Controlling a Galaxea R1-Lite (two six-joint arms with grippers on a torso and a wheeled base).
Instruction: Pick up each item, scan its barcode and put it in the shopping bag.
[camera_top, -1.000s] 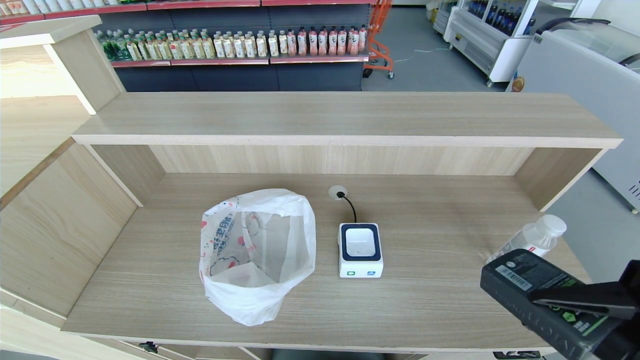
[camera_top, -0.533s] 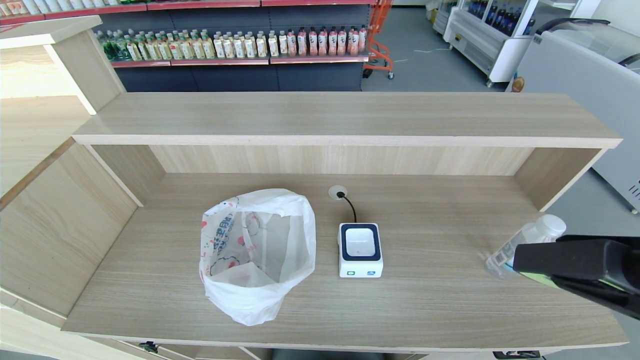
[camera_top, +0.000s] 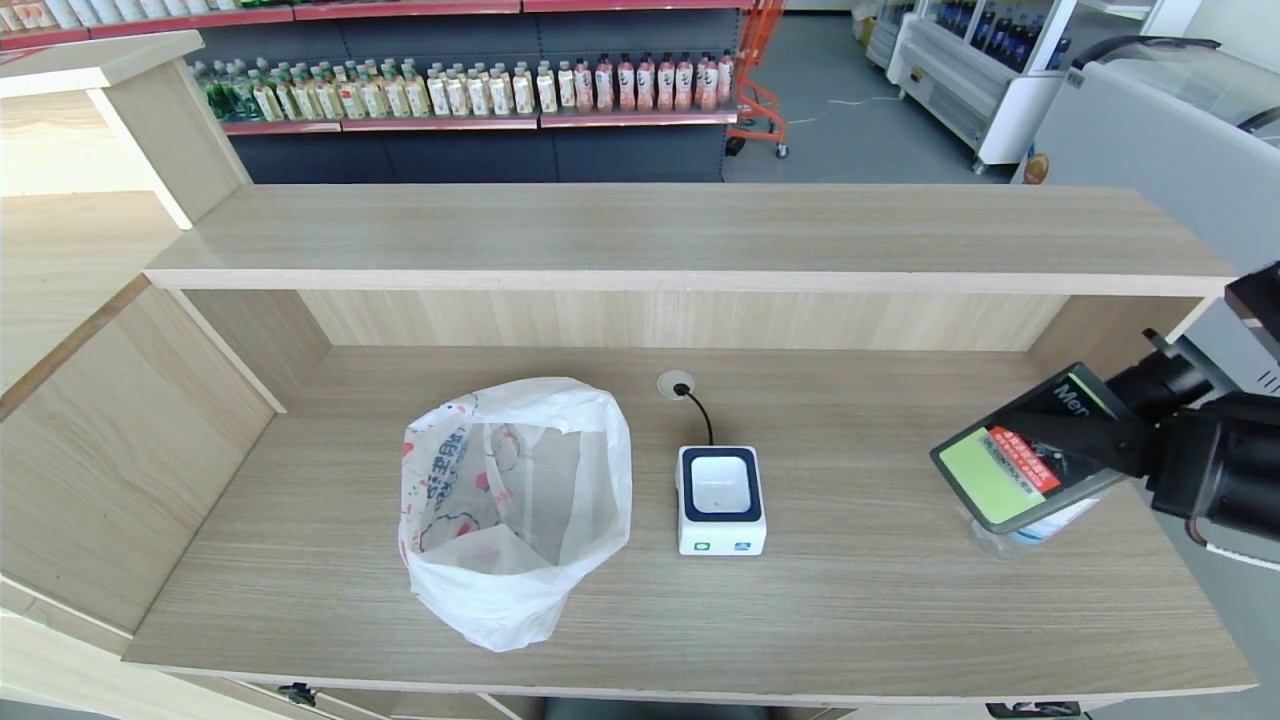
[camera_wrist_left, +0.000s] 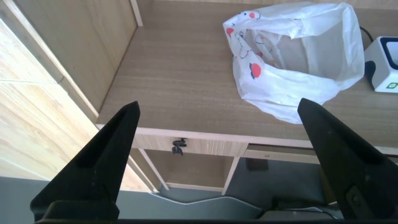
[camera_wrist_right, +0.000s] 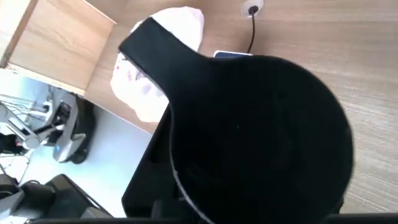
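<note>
Bottle shelves (camera_top: 460, 90) behind a wooden counter (camera_top: 860, 600); right gripper (camera_top: 1062, 440) pinches a dark box (camera_top: 1000, 482); left gripper (camera_wrist_left: 219, 109) spread apart.

White shopping bag (camera_top: 515, 510), red-blue print; white scanner (camera_top: 721, 500), navy rim; black box (camera_top: 1000, 475), green and red labels

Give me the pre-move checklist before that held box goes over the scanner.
1. dark box clamped in the right gripper: ok.
2. scanner window uncovered, nothing on it: ok.
3. Barcode side of the box turned toward the scanner: cannot tell.
4. shopping bag standing with its mouth open: ok.
5. left gripper open and holding nothing, off the near edge of the counter: ok.
6. water bottle, partly hidden behind the box, free of it: cannot tell.
</note>
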